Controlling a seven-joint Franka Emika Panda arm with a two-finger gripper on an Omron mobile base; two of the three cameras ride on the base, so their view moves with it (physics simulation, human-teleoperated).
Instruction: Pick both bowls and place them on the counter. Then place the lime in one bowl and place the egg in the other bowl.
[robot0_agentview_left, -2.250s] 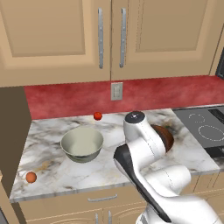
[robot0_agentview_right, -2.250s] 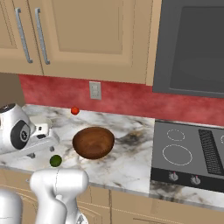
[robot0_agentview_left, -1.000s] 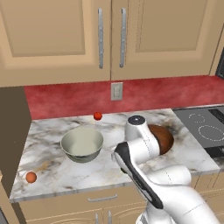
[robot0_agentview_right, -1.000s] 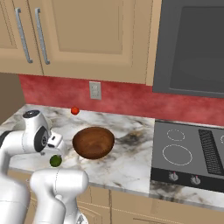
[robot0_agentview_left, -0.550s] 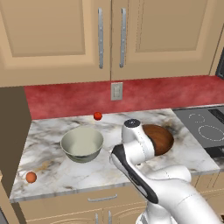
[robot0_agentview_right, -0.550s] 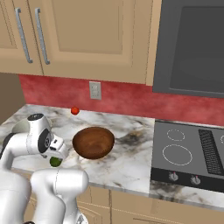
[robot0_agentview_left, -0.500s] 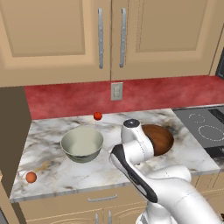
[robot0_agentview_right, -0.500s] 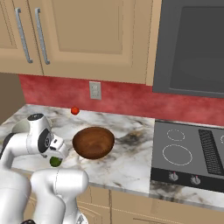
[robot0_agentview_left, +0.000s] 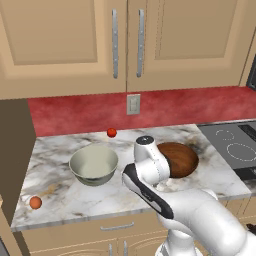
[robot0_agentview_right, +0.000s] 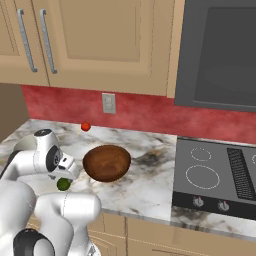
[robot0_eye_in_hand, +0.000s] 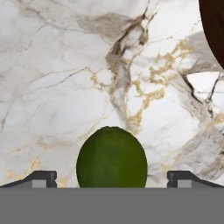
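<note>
The lime (robot0_eye_in_hand: 112, 159) lies on the marbled counter (robot0_eye_in_hand: 65, 87), and my gripper (robot0_eye_in_hand: 112, 178) hangs open right over it, one fingertip (robot0_eye_in_hand: 41, 177) on each side of it. In the right base view the lime (robot0_agentview_right: 63, 184) sits just under my lowered hand, left of the dark wood bowl (robot0_agentview_right: 106, 162). Both bowls stand upright on the counter (robot0_agentview_left: 75, 195): the pale grey-green bowl (robot0_agentview_left: 93, 164) to the left and the wood bowl (robot0_agentview_left: 175, 159) to the right of my arm. The egg (robot0_agentview_left: 35, 202) rests near the counter's front left corner.
A small red ball (robot0_agentview_left: 111, 132) lies by the red backsplash behind the bowls. A black cooktop (robot0_agentview_right: 220, 175) adjoins the counter on the right. Upper cabinets hang above, with an outlet (robot0_agentview_left: 133, 104) on the wall.
My hand has come down and slightly right over the lime, jaws staying wide. Bowls, egg and lime have not moved.
</note>
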